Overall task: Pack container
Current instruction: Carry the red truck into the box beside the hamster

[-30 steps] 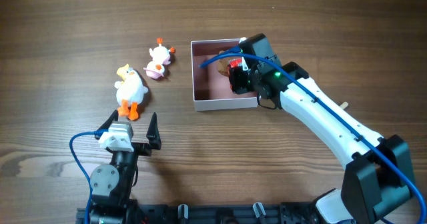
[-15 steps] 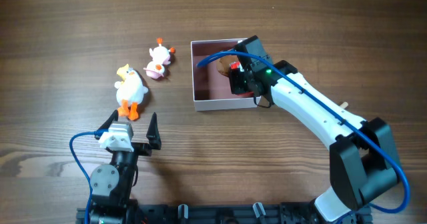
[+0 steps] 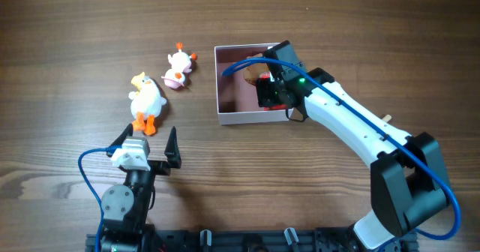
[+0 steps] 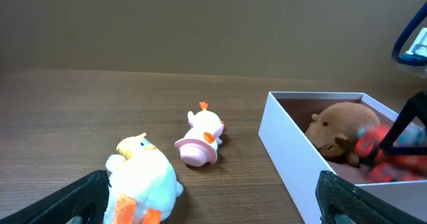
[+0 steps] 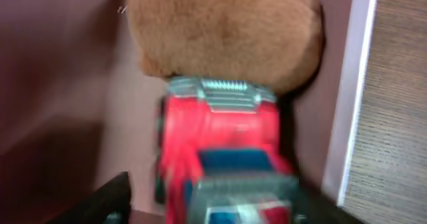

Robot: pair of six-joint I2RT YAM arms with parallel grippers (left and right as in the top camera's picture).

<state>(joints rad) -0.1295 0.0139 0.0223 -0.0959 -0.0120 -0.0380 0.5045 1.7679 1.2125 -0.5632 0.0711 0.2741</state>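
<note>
The container (image 3: pixel 251 117) is a white box with a pink inside, at the table's middle. A brown plush (image 3: pixel 253 62) lies near its far wall. My right gripper (image 3: pixel 268 91) is down inside the box, open, with a blurred red toy truck (image 5: pixel 220 144) between its fingers and a gap at the left finger. The truck's front touches the plush (image 5: pixel 223 31). My left gripper (image 3: pixel 146 148) is open and empty near the front left. In the left wrist view the box (image 4: pixel 287 144), plush (image 4: pixel 337 127) and truck (image 4: pixel 377 151) show at the right.
A white duck with orange feet (image 3: pixel 145 98) lies left of the box, just beyond my left gripper. A small white and pink duck (image 3: pixel 178 68) lies between it and the box. Both also show in the left wrist view, the white duck (image 4: pixel 143 181) and the small duck (image 4: pixel 200 134).
My right gripper has shifted slightly left and lower inside the box. The red truck shows less from above now. The left arm has not moved.
</note>
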